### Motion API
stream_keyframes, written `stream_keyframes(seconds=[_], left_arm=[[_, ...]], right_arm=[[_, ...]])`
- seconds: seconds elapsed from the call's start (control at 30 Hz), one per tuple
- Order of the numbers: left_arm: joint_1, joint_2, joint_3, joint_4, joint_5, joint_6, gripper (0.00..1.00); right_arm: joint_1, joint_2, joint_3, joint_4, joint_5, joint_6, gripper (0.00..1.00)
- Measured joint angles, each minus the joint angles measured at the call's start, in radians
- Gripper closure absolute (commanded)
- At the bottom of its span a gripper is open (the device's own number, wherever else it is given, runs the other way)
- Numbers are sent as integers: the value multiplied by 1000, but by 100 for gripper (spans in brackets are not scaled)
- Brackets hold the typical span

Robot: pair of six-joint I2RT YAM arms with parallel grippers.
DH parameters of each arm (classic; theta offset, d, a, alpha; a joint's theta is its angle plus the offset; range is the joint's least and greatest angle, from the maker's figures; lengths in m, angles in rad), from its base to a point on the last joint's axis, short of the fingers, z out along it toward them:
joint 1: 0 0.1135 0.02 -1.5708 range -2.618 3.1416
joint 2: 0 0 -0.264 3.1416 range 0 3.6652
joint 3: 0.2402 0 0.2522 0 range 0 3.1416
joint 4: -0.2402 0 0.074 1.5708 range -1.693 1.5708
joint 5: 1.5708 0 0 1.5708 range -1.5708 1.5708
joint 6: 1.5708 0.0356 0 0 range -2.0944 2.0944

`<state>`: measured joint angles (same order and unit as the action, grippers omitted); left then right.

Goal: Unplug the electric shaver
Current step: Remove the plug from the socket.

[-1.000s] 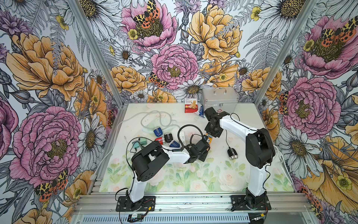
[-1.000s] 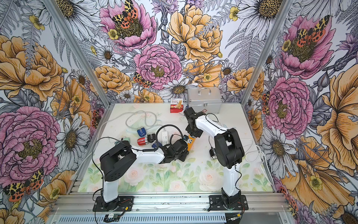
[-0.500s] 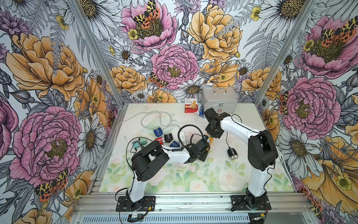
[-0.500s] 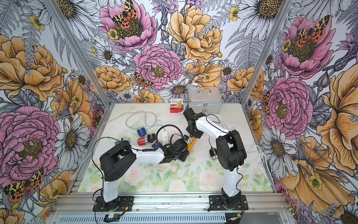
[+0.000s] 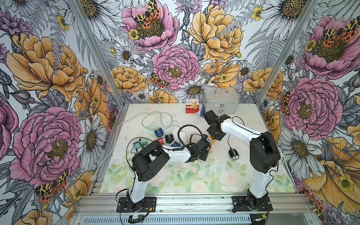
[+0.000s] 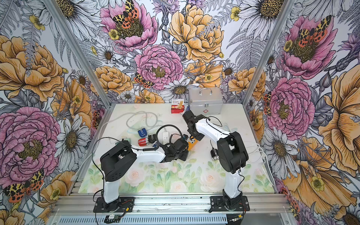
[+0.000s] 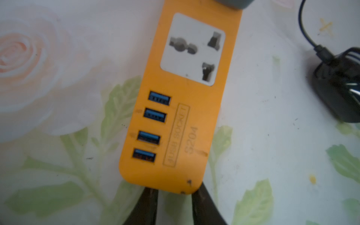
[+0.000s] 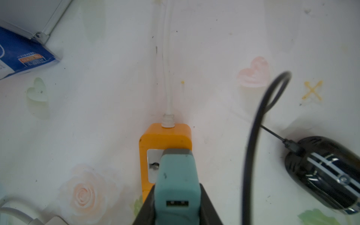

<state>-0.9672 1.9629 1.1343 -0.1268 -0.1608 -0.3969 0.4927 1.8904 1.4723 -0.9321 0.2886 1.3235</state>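
Left gripper, newly closed, apparently abuts orange plastic strip's rounded end, lower frame; right gripper clamps boxy teal adapter.

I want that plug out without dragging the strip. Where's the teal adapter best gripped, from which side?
Pinch the teal adapter by its flat sides, from above, as the right gripper does: it stands upright in the orange strip, so a straight upward pull should free it.
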Motion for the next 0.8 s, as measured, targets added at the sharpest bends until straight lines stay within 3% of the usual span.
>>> stream_keyframes(seconds=[0.2, 0.27, 0.37, 0.4, 0.8], left_arm=[[4, 0, -6, 12, 4, -16, 90], [2, -5, -23, 40, 5, -11, 76], [-11, -23, -51, 69, 3, 11, 44], [-17, -34, -66, 76, -5, 19, 40], [-12, -75, -124, 53, -111, 149, 32]], right_arm=[[2, -11, -10, 10, -15, 30, 100], [6, -11, -10, 12, -32, 26, 100], [7, -11, -9, 25, -71, 12, 100], [5, -11, -9, 30, -82, 5, 100], [-29, -11, -10, -23, -162, -128, 100]])
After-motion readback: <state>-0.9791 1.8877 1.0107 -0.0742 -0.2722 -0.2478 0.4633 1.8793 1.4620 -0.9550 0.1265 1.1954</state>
